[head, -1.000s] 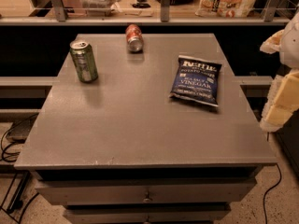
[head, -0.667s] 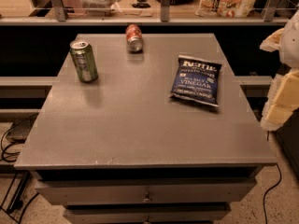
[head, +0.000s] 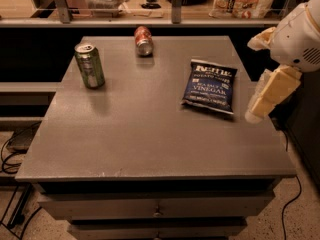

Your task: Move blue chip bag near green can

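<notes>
count: 1 gripper (head: 254,115), 1 blue chip bag (head: 210,85), 2 cans
gripper: in the air off the table's right edge, just beside the bag, not touching it; holds nothing; it's open
blue chip bag: flat on the right half of the top, well apart from the green can
green can (head: 90,65): upright, far left
red can (head: 143,40): on its side, at the far edge
surface: grey table (head: 140,144), drawers (head: 157,206) in front, cables (head: 10,154) on the floor at left
room: cluttered shelf (head: 150,14) behind
diff: gripper has shifted left toward the bag; bag and cans unmoved
</notes>
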You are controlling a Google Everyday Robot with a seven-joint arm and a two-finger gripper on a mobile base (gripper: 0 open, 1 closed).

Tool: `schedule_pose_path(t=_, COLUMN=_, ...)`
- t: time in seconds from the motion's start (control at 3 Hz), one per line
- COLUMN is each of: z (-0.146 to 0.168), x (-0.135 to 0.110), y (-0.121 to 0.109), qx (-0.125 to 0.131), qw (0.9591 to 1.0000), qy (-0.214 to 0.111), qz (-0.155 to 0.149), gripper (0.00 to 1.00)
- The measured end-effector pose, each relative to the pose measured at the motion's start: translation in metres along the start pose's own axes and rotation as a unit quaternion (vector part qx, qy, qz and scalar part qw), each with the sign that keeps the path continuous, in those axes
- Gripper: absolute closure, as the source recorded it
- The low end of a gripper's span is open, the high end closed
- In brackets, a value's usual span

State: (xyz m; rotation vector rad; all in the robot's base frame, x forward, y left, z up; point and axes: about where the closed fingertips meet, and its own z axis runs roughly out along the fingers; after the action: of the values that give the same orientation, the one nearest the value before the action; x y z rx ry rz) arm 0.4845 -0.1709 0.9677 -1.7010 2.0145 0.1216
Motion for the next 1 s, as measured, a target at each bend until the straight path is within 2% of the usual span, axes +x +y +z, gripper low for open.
schedule_pose_path(t=0.33, z=0.000, x=0.000, y=0.000, qx=0.000, qw=1.0000, qy=0.000, qz=0.000, gripper=0.00)
schedule_pose_path(t=0.67, z=0.018, x=-0.012, y=-0.006, qx=0.010, qw=0.9999, qy=-0.007, qz=0.001, gripper=0.00)
schedule_pose_path(t=1.0, z=0.048, x=-0.024, y=-0.025, qx=0.018, qw=0.9994, qy=-0.025, qz=0.014, gripper=0.00)
